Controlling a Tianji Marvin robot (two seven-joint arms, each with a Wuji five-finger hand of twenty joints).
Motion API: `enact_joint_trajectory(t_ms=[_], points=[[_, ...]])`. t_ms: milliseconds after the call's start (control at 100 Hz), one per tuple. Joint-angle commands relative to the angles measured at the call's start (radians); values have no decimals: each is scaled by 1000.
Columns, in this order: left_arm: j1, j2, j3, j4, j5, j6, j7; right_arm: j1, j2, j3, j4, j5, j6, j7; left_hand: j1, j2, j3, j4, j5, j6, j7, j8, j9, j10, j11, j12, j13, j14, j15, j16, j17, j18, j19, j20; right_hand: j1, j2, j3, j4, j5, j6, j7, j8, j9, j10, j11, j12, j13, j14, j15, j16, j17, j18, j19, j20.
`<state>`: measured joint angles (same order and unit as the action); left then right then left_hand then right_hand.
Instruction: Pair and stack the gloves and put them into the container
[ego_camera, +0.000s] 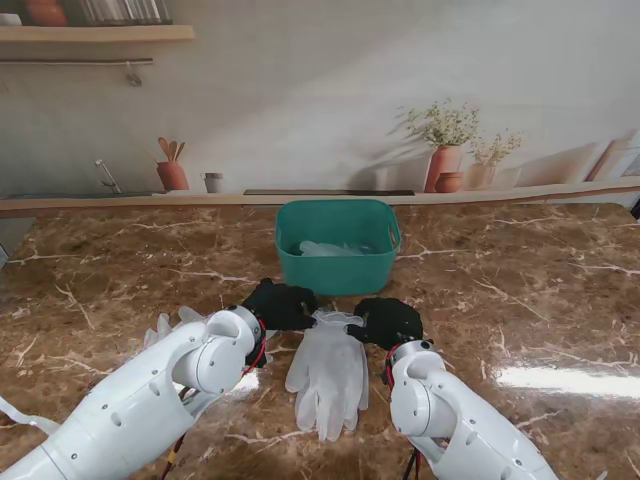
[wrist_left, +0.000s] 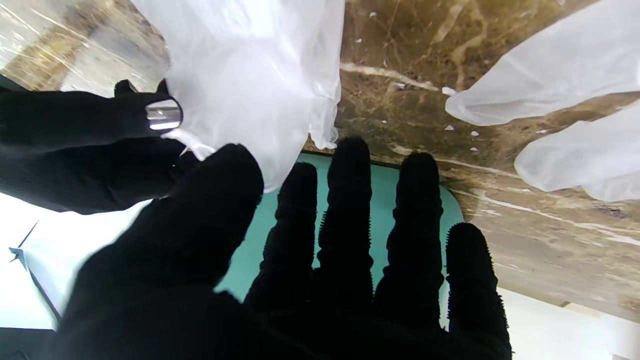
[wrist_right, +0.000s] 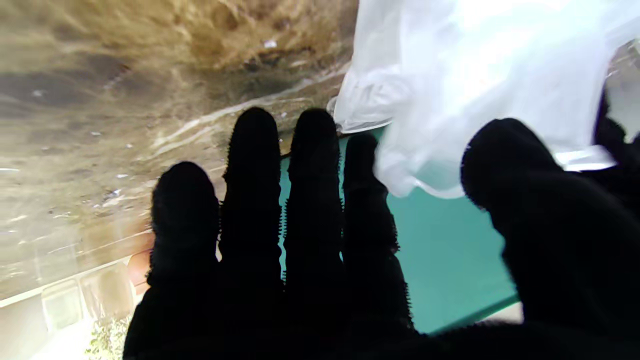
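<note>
Spanning the whole scene, the brown marble table (ego_camera: 560, 290) carries everything else. On it, farther from me at the middle, stands the teal container (ego_camera: 338, 262), with some pale translucent material lying inside; what it is I cannot tell. Nearer to me than the container, between the two wrists, lies the white glove stack (ego_camera: 328, 372), cuff toward the container and fingers pointing back at me. Another white glove (ego_camera: 165, 328) peeks out at the left, mostly hidden by the left forearm. The left hand (ego_camera: 279, 304) sits at the cuff's left corner; in its wrist view the four fingers (wrist_left: 350, 200) are straight and slightly apart, while the thumb meets the cuff edge. The right hand (ego_camera: 387, 321) sits at the cuff's right corner, fingers (wrist_right: 255, 165) straight and close together, thumb against the cuff; whether either hand truly pinches the cuff I cannot tell.
</note>
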<state>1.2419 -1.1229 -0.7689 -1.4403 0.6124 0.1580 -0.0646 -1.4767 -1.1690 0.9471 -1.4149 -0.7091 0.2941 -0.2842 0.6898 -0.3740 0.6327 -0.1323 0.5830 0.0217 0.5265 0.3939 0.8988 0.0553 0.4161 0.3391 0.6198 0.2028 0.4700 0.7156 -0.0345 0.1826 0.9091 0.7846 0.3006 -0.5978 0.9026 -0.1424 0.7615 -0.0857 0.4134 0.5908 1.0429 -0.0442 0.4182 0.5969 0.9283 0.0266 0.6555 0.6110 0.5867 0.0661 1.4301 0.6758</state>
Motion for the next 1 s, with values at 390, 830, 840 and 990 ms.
enact_joint_trajectory(t_ms=[390,830,840,990], points=[[233,18,-200,-174,79,-44,64,-2,28,-20,-47,-123,49,27,-32,53,-66,38,-54,32,-281,-200,-404,-17,-141,-94,-271,-97,-248,-248,-25,-62,-309,-212,74,-48,-130,47,-181,88,-103,-29,-365,24,-95,-198,-236,-23,-304,-199,-161,27,-319,-38],[393,20,-341,-293,145,-99,133,143,25,-223,32,-138,232,130,-25,49,-78,38,-1,10,-249,-185,-363,-40,-150,-101,-239,-121,-257,-265,-32,-35,-299,-205,19,-238,116,-24,-275,158,-179,-112,-348,33,-66,-201,-165,-40,-159,-86,-109,-23,-202,34],[394,20,-343,-294,146,-100,134,146,24,-228,36,-138,237,129,-25,49,-78,38,0,10,-249,-185,-362,-39,-150,-101,-237,-121,-257,-265,-32,-35,-299,-205,18,-238,117,-25,-276,160,-181,-114,-345,31,-54,-191,-164,-42,-148,-79,-108,-24,-201,35],[409,16,-354,-309,138,-99,149,179,8,-271,76,-112,288,125,-25,52,-80,38,4,9,-244,-183,-356,-43,-151,-101,-234,-122,-258,-267,-33,-31,-302,-205,16,-256,128,-32,-258,149,-166,-148,-258,-58,267,116,-220,-53,30,55,-129,-48,-176,33]])
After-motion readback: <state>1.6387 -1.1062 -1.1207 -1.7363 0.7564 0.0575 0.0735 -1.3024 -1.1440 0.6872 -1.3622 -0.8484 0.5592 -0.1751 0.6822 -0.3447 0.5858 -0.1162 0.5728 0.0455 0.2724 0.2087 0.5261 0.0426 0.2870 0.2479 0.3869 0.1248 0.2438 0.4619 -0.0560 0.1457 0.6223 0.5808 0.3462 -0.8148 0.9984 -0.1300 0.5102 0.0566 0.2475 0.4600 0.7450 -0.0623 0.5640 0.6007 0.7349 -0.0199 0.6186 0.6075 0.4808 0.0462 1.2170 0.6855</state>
